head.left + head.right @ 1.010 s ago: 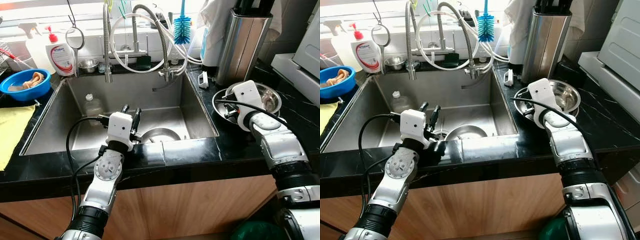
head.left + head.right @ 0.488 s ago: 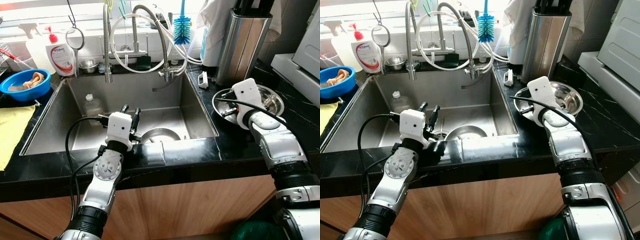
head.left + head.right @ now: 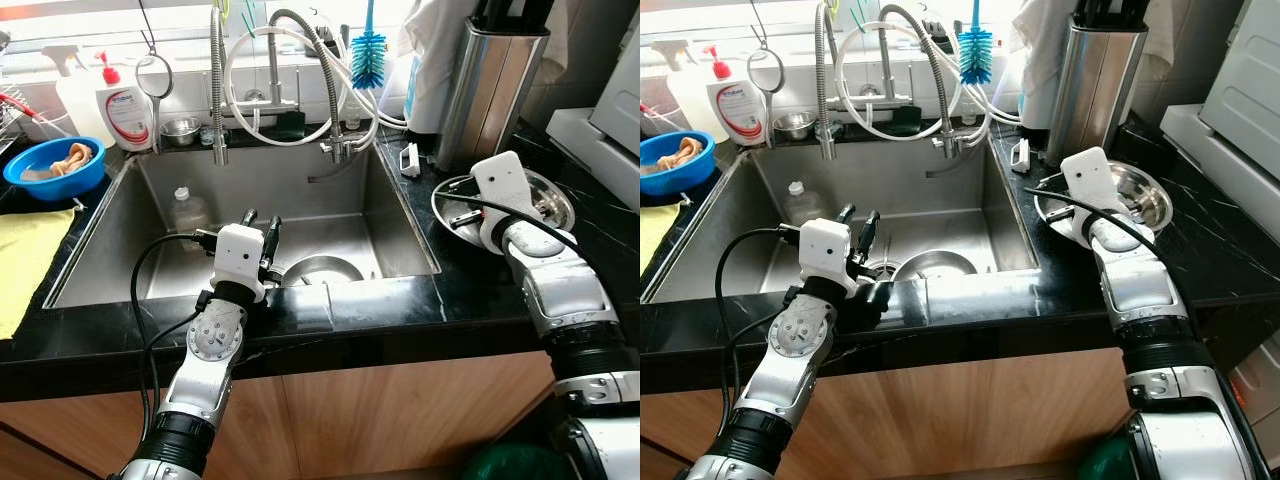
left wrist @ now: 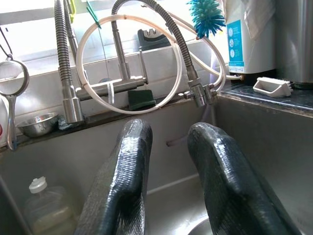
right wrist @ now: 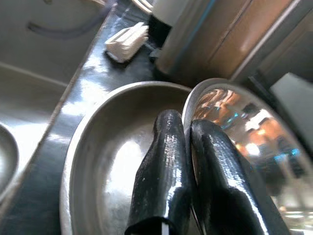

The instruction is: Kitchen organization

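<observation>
Black marble desk around a steel sink (image 3: pixel 150 260) — at its right edge the right gripper (image 5: pixel 188 161) has its fingers clamped on the rim of a shiny steel bowl (image 5: pixel 254 147) nested in a wider steel basin (image 5: pixel 107 161), while the left gripper (image 4: pixel 168 181), fingers apart, hovers over the sink — the nearer arm.

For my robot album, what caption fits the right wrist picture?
Right gripper pinching the rim of a shiny steel bowl nested in a steel plate on the black counter.

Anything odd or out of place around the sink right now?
A plastic bottle stands inside the sink, away from the soap bottles on the ledge. Otherwise nothing spilled or broken; the right gripper pinches a steel bowl.
</observation>
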Available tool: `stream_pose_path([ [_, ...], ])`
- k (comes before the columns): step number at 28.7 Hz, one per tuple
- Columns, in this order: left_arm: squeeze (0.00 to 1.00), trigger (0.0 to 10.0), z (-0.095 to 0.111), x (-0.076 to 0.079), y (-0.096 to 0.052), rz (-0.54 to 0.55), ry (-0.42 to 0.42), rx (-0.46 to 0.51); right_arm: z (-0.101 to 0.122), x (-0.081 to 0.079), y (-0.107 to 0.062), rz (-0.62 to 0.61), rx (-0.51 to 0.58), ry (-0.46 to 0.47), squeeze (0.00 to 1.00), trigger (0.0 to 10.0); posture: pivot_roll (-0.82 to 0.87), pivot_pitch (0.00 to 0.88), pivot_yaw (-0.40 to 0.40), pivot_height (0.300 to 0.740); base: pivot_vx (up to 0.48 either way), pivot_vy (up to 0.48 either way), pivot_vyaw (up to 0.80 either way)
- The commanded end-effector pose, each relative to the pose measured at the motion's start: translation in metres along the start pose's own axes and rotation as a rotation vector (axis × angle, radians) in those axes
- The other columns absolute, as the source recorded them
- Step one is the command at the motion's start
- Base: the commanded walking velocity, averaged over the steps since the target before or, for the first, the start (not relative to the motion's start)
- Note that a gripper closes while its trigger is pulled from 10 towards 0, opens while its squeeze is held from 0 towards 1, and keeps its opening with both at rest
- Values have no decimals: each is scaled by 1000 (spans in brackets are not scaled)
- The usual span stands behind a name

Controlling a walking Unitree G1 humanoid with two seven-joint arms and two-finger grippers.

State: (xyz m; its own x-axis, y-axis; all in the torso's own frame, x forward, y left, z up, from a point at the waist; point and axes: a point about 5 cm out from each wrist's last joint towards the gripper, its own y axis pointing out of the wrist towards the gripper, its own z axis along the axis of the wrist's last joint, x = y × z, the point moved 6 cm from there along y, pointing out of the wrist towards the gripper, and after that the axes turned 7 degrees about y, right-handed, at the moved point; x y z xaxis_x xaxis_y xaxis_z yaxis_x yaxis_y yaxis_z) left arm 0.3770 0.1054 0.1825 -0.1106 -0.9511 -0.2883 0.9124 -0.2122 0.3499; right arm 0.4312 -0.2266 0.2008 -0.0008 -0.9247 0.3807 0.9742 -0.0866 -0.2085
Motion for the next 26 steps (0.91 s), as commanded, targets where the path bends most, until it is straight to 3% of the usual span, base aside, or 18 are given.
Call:
stream_pose_path([
  [1, 0, 10000, -1, 1, -1, -7, 13, -8, 18, 2, -2, -12, 40, -16, 0, 10000, -145, 0, 26, 740, 0, 0, 0],
  [7, 0, 10000, -1, 1, -1, -5, 12, -8, 30, -1, -3, 2, 101, 11, 0, 10000, -143, 0, 24, 740, 0, 0, 0],
  [11, 0, 10000, -2, 0, -1, -2, 13, -9, 62, -4, -11, 22, 244, 46, 0, 10000, -143, 0, 24, 740, 0, 0, 0],
  [17, 0, 10000, -2, 1, 0, -3, 9, -8, 76, -2, -14, 9, 288, -47, 0, 10000, -147, 0, 20, 740, 0, 0, 0],
  [23, 0, 10000, -1, 2, 0, -3, 6, -6, 79, 8, -15, -42, 296, -80, 0, 10000, -146, 0, 19, 740, 0, 0, 0],
  [26, 0, 10000, -1, 2, 0, -3, 6, -5, 93, -3, -20, 20, 381, -64, 0, 10000, -149, 0, 19, 740, 0, 0, 0],
])
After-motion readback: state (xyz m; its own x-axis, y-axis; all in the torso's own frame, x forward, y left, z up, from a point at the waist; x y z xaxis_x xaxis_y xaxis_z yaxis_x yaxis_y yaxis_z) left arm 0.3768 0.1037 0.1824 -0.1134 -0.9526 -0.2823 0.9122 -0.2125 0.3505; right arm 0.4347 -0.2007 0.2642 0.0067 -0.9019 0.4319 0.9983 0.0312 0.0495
